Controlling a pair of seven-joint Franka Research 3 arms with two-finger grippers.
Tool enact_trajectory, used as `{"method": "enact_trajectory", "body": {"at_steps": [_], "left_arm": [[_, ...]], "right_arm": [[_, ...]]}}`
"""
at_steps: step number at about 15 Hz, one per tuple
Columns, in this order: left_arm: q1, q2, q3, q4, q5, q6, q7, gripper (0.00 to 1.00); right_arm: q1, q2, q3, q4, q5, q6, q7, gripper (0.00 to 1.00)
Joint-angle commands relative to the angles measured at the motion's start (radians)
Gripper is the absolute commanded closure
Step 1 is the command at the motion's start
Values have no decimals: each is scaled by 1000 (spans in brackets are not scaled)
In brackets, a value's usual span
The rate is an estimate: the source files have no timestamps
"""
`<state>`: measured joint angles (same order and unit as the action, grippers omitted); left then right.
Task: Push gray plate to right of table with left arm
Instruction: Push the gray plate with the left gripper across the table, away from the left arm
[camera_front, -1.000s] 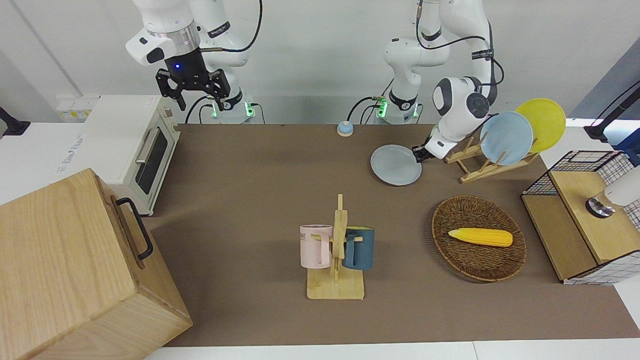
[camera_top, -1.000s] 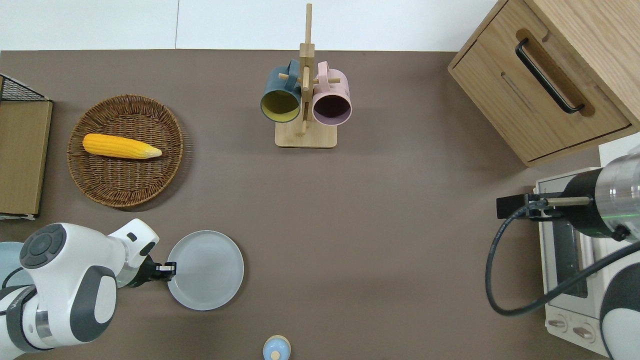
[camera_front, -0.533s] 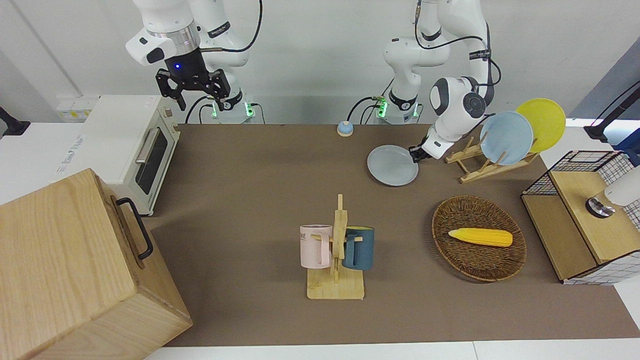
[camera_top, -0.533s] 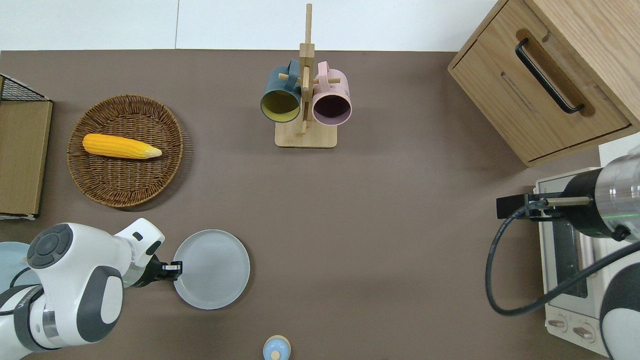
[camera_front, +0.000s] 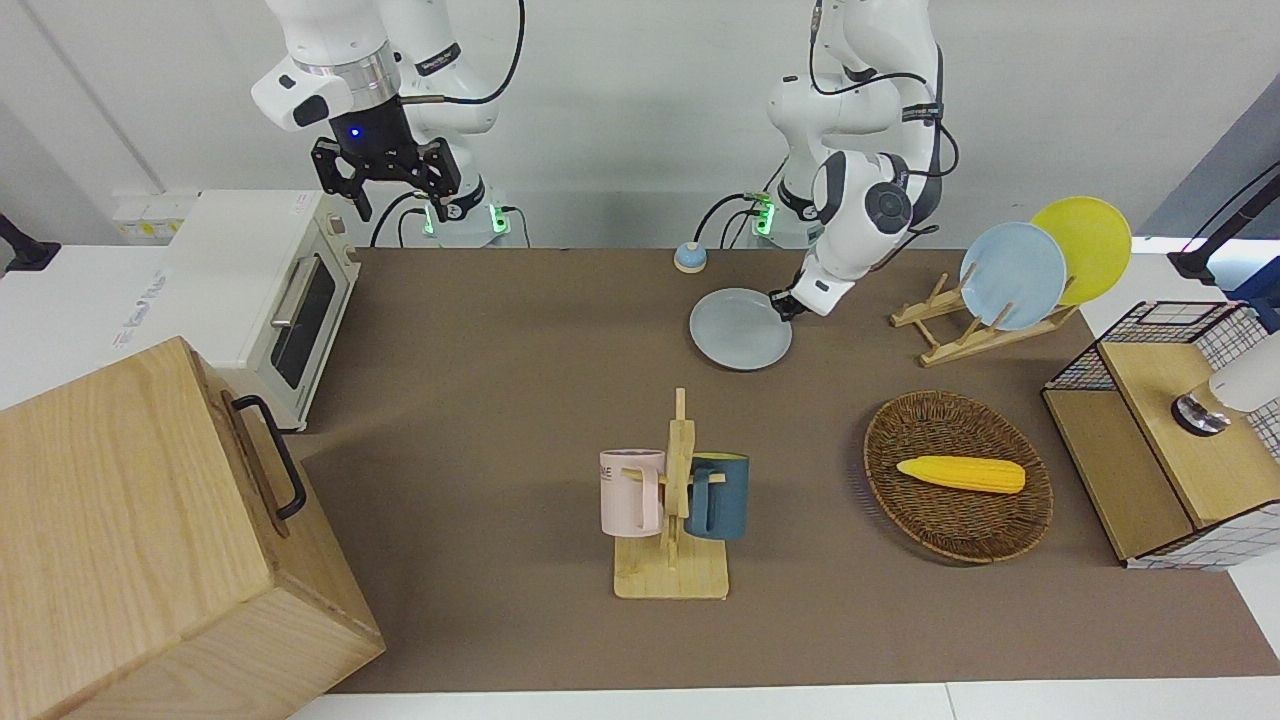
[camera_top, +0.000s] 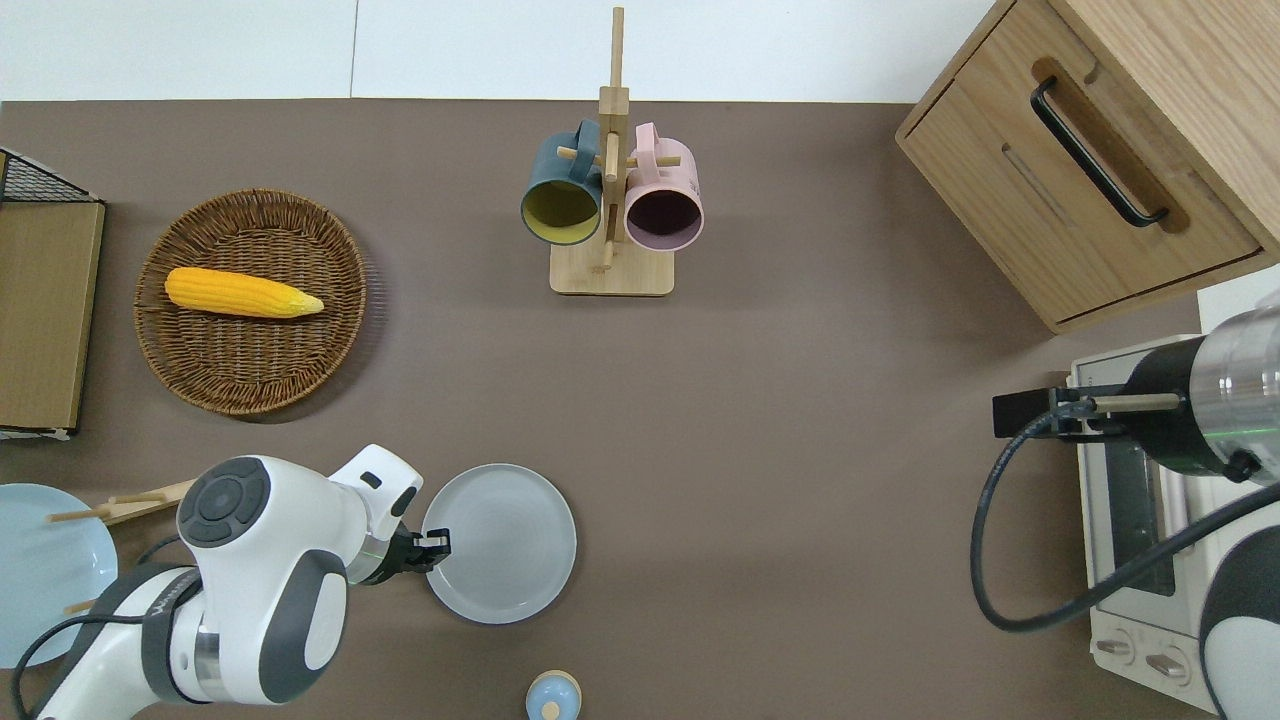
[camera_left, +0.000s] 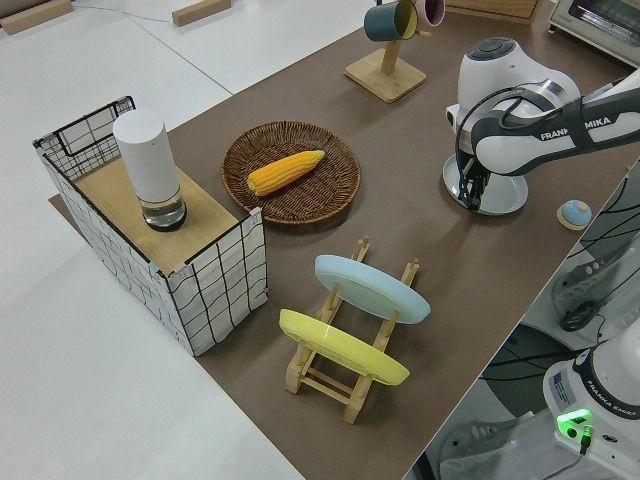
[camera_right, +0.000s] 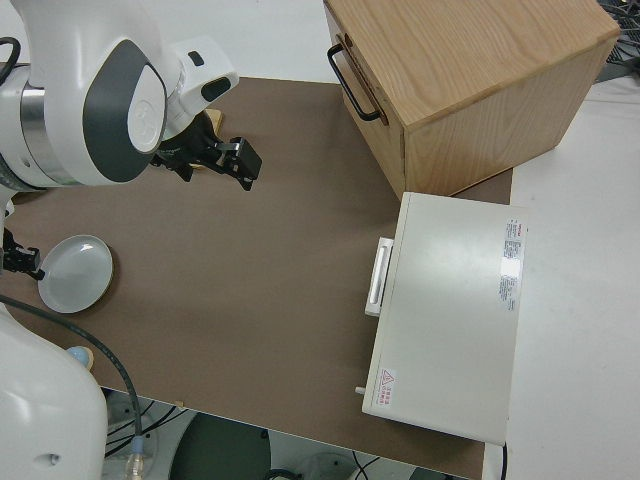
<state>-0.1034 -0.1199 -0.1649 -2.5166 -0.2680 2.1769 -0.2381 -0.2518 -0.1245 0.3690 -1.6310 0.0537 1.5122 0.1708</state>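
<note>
The gray plate (camera_top: 499, 543) lies flat on the table (camera_top: 800, 450), near the edge where I stand, and my left gripper (camera_top: 437, 545) is low against its rim on the side toward my own end of the table. My fingers look close together at that rim, but I cannot tell whether they are pressed shut or slightly apart.

Past the plate from my gripper, toward the right arm's end, the brown surface runs open for a long stretch until it reaches the white toaster oven (camera_top: 1130, 520) and the wooden cabinet (camera_top: 1090, 150) with its black handle. Nothing lies on that stretch.

Nearer to me than the plate, and a little toward the right arm's end, a small blue knob (camera_top: 552, 697) sits close by at the table's edge. Farther out stands the mug rack (camera_top: 611, 215) carrying a dark teal mug (camera_top: 560, 195) and a pink mug (camera_top: 663, 200), well apart from the plate.

On the side I reach in from are the wicker basket (camera_top: 215, 370) holding a corn cob (camera_top: 243, 293), and the wooden plate rack (camera_front: 950, 325) with the sky-blue plate (camera_front: 1012, 276) and yellow plate (camera_front: 1085, 248) on edge.

My right gripper (camera_front: 385, 180) is parked.
</note>
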Motion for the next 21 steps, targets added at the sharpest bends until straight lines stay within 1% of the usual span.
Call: {"method": "enact_trajectory", "body": {"at_steps": [1, 2, 5, 7, 10, 11, 13, 15, 18, 21], "left_arm": [[-53, -7, -51, -22, -71, 49, -104, 1000], [-62, -7, -88, -22, -89, 66, -145, 1000], [-90, -9, -192, -16, -97, 115, -298, 1000], [-110, -7, -234, -2, -115, 132, -369, 1000], [-142, -7, -252, 15, -174, 145, -380, 1000], [-151, -7, -266, 16, -197, 159, -385, 1000], [-188, 8, -289, 24, -252, 231, -406, 1000], [-228, 23, -289, 25, -254, 276, -425, 1000], [-258, 49, -291, 27, -255, 332, -425, 1000], [-282, 104, -289, 47, -258, 392, -431, 1000]], "right_arm": [[-24, -27, 14, -27, 21, 0, 10, 5], [-24, -27, 14, -27, 21, 0, 12, 5], [-24, -27, 14, -27, 21, 0, 10, 5], [-24, -27, 14, -27, 21, 0, 10, 5], [-24, -27, 14, -27, 21, 0, 10, 5], [-24, -27, 14, -27, 21, 0, 12, 5], [-24, -27, 14, -27, 21, 0, 10, 5], [-24, -27, 14, -27, 21, 0, 10, 5], [-24, -27, 14, -27, 21, 0, 12, 5], [-24, -27, 14, -27, 21, 0, 10, 5]]}}
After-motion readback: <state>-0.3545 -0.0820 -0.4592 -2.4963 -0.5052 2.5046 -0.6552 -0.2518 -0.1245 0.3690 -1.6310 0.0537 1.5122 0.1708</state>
